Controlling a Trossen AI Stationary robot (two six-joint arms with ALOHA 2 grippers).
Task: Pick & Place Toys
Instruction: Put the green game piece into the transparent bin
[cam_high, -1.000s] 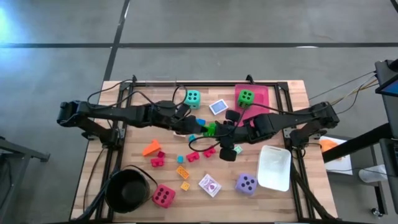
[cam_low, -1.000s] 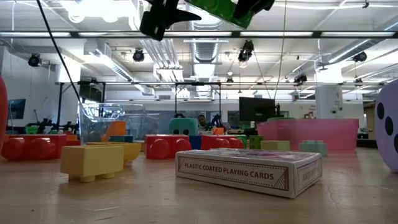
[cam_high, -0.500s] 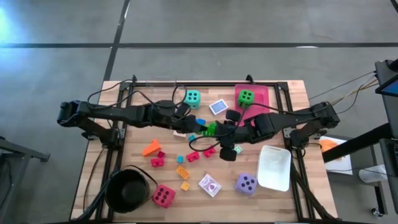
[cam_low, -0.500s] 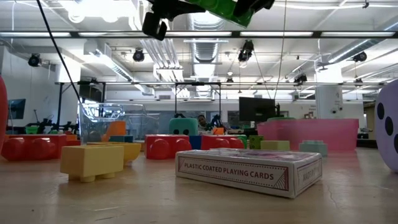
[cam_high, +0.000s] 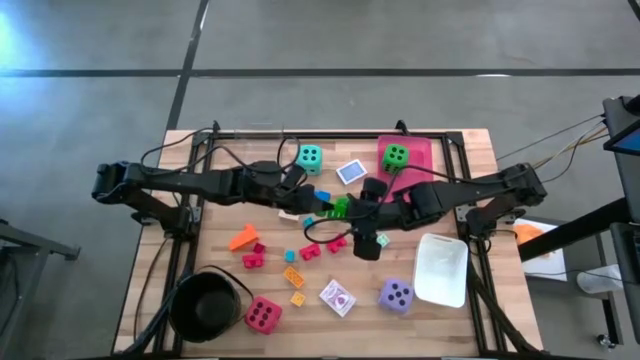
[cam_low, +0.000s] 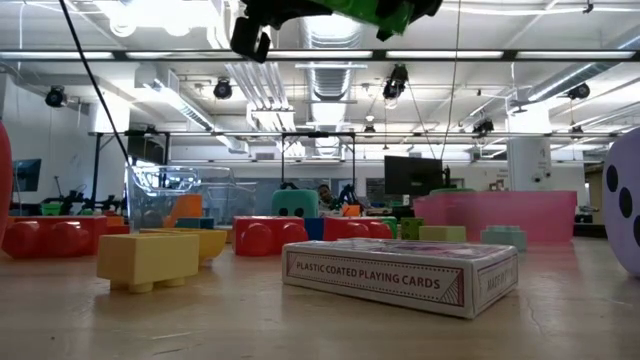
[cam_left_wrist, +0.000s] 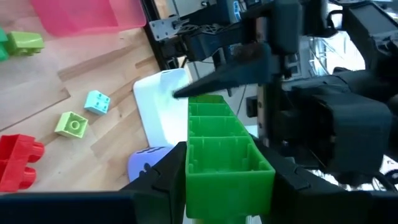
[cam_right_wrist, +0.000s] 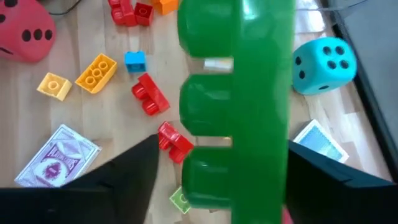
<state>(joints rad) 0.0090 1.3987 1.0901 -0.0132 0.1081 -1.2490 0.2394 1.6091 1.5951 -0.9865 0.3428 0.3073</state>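
Observation:
A long green block (cam_high: 341, 208) hangs above the middle of the table, where both grippers meet. My left gripper (cam_left_wrist: 227, 186) reaches in from the table's left and is shut on the block (cam_left_wrist: 224, 155). My right gripper (cam_right_wrist: 224, 180) comes from the right, slanting down, and is open. Its fingers stand on either side of the block (cam_right_wrist: 239, 106), and the one facing the studs is clearly apart from it. Four soft dice rest on their undersides: teal (cam_high: 310, 157), green (cam_high: 396, 156) on the pink tray, purple (cam_high: 396, 294) and red (cam_high: 263, 315). Small blocks (cam_high: 293, 276) lie scattered. My left gripper pinches the green block between its two fingers (cam_left_wrist: 168, 177), one on each long side wall (cam_left_wrist: 194, 163), at the block's end nearest the table's left. The fingers come almost level from the left and lie along the block. The block is lifted clear and sticks out forward.
A round black pot (cam_high: 207, 303) stands at the near left and a white tray (cam_high: 441, 268) at the near right. The pink tray (cam_high: 422, 150) is at the far right. A boxed card deck (cam_high: 338, 297) and a loose card (cam_high: 350, 172) lie on the wood.
My left gripper has shut on the green block, which has stayed in the air at the same place. After that, my right gripper's fingers have spread away from the block. Neither arm has moved across the table.

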